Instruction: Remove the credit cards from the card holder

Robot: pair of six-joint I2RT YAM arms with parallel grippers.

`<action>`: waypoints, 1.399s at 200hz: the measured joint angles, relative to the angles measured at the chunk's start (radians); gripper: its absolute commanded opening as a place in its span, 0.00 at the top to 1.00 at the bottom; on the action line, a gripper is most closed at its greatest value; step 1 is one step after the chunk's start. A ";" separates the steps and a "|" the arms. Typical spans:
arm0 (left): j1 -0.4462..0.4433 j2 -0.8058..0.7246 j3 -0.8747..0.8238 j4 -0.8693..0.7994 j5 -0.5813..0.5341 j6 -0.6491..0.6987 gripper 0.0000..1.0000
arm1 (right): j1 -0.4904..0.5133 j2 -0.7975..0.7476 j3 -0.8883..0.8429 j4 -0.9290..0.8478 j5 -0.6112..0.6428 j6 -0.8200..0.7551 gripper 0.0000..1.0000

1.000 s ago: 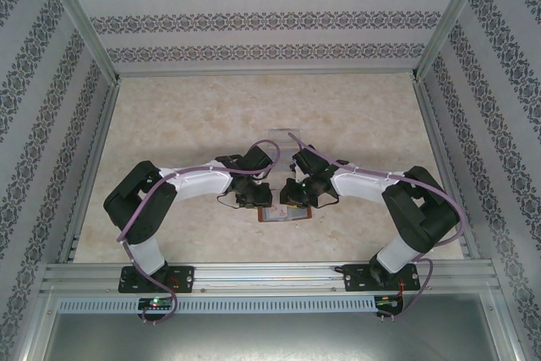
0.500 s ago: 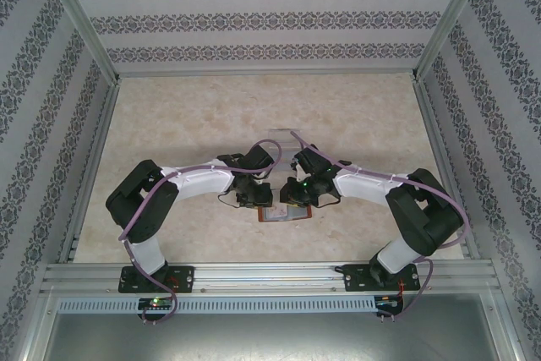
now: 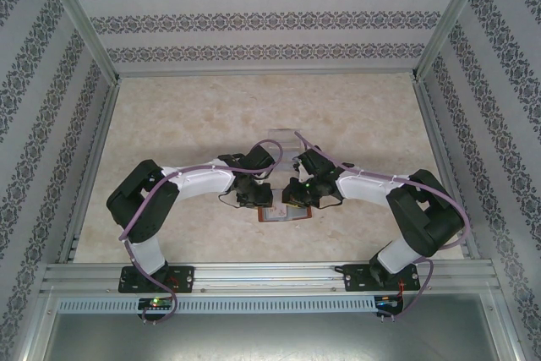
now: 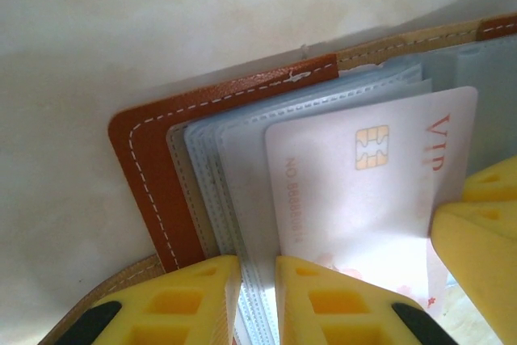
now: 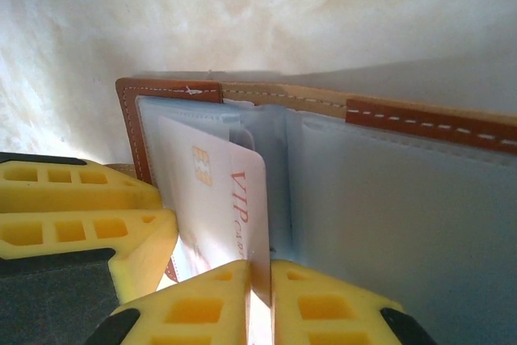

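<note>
Reddish-brown, white-stitched card holder lies open on table, near centre. A pale credit card, gold chip, red "VIP", sits among its grey-blue sleeves. Left gripper clamps the sleeve edges; right gripper pinches the card's edge.

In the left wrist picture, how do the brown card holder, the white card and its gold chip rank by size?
1. card holder, cut off by the frame edge
2. white card
3. gold chip

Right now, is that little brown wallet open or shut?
Open. The card holder lies spread, brown cover underneath, its grey-blue sleeves fanned out and a pale VIP card showing.
</note>
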 measured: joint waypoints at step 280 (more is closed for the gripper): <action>-0.005 0.001 0.005 -0.004 -0.008 0.000 0.78 | -0.089 -0.108 -0.017 -0.117 0.016 -0.080 0.94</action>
